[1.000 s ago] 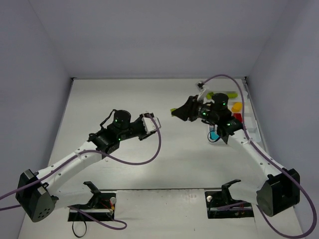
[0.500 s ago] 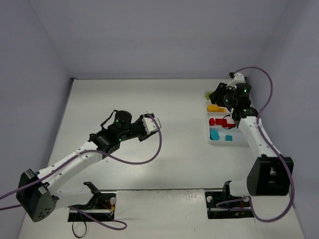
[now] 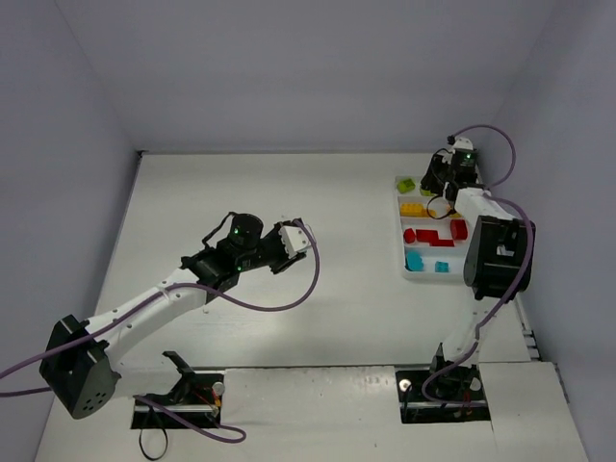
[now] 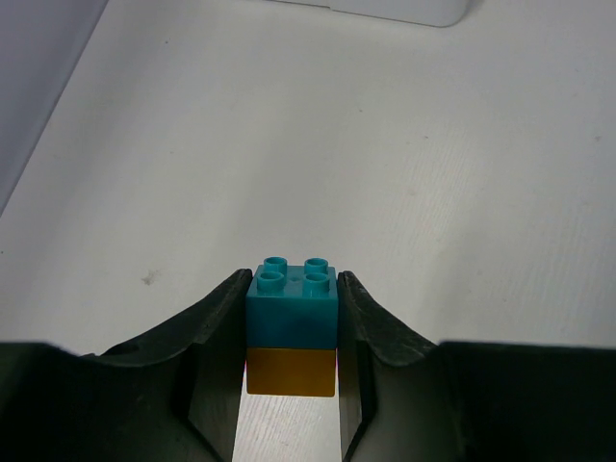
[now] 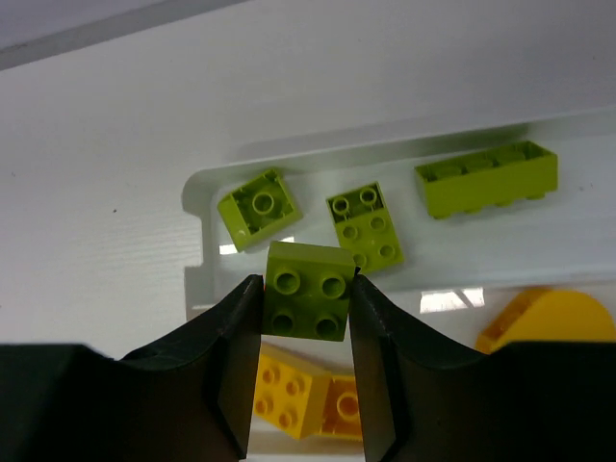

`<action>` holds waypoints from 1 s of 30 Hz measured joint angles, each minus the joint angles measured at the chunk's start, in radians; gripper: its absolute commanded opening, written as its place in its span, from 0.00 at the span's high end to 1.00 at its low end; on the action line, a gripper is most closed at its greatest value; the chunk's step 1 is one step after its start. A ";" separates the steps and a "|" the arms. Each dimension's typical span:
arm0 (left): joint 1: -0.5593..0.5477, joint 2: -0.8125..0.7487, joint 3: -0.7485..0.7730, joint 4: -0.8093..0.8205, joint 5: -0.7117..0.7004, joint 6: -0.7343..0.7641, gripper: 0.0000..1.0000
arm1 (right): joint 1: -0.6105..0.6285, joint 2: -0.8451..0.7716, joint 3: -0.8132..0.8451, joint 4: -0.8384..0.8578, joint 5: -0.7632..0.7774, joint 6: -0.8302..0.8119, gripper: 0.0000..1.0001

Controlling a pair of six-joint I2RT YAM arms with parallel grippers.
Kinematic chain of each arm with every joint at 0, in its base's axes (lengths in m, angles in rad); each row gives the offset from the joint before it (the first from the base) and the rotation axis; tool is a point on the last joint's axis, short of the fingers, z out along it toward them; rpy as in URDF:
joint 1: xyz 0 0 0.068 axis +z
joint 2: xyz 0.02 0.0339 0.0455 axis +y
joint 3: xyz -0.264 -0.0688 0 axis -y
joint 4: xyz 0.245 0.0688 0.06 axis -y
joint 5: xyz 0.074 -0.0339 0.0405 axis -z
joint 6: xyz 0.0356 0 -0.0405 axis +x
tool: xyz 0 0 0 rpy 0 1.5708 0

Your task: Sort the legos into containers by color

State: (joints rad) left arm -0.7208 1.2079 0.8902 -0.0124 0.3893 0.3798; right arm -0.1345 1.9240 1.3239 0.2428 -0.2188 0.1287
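Over the far compartment [image 5: 433, 252] of the tray [image 5: 195, 241], right gripper [image 5: 306, 300] is clamped on a lime brick [image 5: 310, 289] just above three loose green bricks [image 5: 260, 207], so release looks like a straight drop; left gripper [image 4: 291, 332] pinches a cyan-on-orange stack [image 4: 291, 310] over the table [image 4: 433, 144], well apart from the tray.

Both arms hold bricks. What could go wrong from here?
The right end effector holds a green brick near the ridge bordering the yellow bricks; released there, it might tumble among them. The left end effector grips a cyan brick stacked on an orange brick; dropped unsplit, one colour lands wrong.
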 measured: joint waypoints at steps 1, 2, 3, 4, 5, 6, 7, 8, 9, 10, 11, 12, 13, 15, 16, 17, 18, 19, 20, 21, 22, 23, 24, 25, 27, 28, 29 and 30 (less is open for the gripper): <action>0.000 0.000 0.000 0.000 -0.002 -0.001 1.00 | 0.000 0.028 0.027 0.005 -0.006 -0.002 0.96; 0.000 0.000 0.000 0.000 -0.003 -0.002 1.00 | 0.000 0.053 0.049 0.008 -0.011 -0.003 0.93; 0.000 0.000 0.000 0.000 -0.004 -0.002 1.00 | 0.000 0.075 0.071 0.013 -0.017 -0.003 0.91; 0.000 0.000 0.000 0.000 -0.005 -0.002 1.00 | 0.000 0.097 0.092 0.017 -0.024 -0.003 0.89; 0.000 0.000 0.000 0.000 -0.005 -0.002 1.00 | 0.000 0.120 0.111 0.019 -0.030 -0.003 0.83; 0.000 0.000 0.000 0.000 -0.005 -0.002 1.00 | 0.000 0.140 0.129 0.023 -0.035 -0.003 0.79; 0.000 0.000 0.000 0.000 -0.005 -0.002 1.00 | 0.000 0.159 0.143 0.025 -0.039 -0.003 0.75; 0.000 0.000 0.000 0.000 -0.005 -0.002 1.00 | 0.000 0.179 0.155 0.026 -0.043 -0.002 0.65; 0.000 0.000 0.000 0.000 -0.005 -0.002 1.00 | 0.000 0.192 0.161 0.027 -0.047 -0.002 0.60; 0.000 0.000 0.000 0.000 -0.005 -0.002 1.00 | 0.000 0.203 0.166 0.026 -0.051 -0.001 0.57; 0.000 0.000 0.000 0.000 -0.005 -0.002 1.00 | 0.001 0.213 0.167 0.026 -0.056 -0.001 0.53; 0.000 0.000 0.000 0.000 -0.005 -0.002 1.00 | 0.002 0.217 0.167 0.022 -0.060 0.000 0.52; 0.000 0.000 0.000 0.000 -0.006 -0.002 1.00 | 0.004 0.217 0.167 0.013 -0.066 -0.003 0.46; 0.000 0.000 0.000 0.000 -0.006 -0.002 1.00 | 0.005 0.214 0.168 0.016 -0.069 -0.003 0.41; 0.000 0.000 0.000 0.000 -0.005 -0.002 1.00 | 0.006 0.209 0.167 0.014 -0.071 -0.010 0.40; 0.000 0.000 0.000 0.000 -0.005 -0.002 1.00 | 0.008 0.201 0.164 0.012 -0.074 -0.013 0.40; 0.000 0.000 0.000 0.000 -0.005 -0.002 1.00 | 0.010 0.187 0.159 0.008 -0.077 -0.015 0.40; 0.000 0.000 0.000 0.000 -0.004 -0.002 1.00 | 0.011 0.166 0.151 -0.001 -0.083 -0.015 0.40; 0.000 0.000 0.000 0.001 -0.003 -0.002 1.00 | 0.012 0.138 0.135 -0.004 -0.091 -0.015 0.40; 0.000 0.000 0.000 0.001 -0.002 -0.002 1.00 | 0.015 0.099 0.112 -0.008 -0.103 -0.014 0.41; 0.000 0.000 0.000 0.002 0.000 -0.001 1.00 | 0.018 0.055 0.086 -0.016 -0.117 -0.007 0.41; 0.000 -0.001 0.000 0.002 0.002 -0.001 1.00 | 0.023 0.000 0.053 -0.016 -0.137 0.003 0.41; 0.000 -0.004 0.000 0.003 0.005 0.000 1.00 | 0.029 -0.053 0.024 -0.017 -0.154 0.012 0.41; 0.000 -0.009 0.000 0.004 0.006 0.003 1.00 | 0.039 -0.110 -0.007 -0.020 -0.179 0.028 0.41; 0.000 -0.030 -0.003 0.010 0.010 0.007 1.00 | 0.082 -0.241 -0.065 -0.018 -0.240 0.065 0.41; 0.000 -0.044 -0.005 0.014 0.012 0.010 1.00 | 0.106 -0.291 -0.090 -0.009 -0.264 0.084 0.41; 0.000 -0.059 -0.005 0.019 0.014 0.012 1.00 | 0.145 -0.352 -0.123 0.001 -0.296 0.109 0.41; 0.000 -0.074 -0.006 0.026 0.017 0.014 1.00 | 0.180 -0.400 -0.152 0.016 -0.322 0.131 0.41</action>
State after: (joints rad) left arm -0.7208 1.1343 0.8837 0.0135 0.4065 0.3935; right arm 0.0460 1.5238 1.1717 0.2584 -0.5411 0.2596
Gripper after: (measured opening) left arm 0.301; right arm 0.590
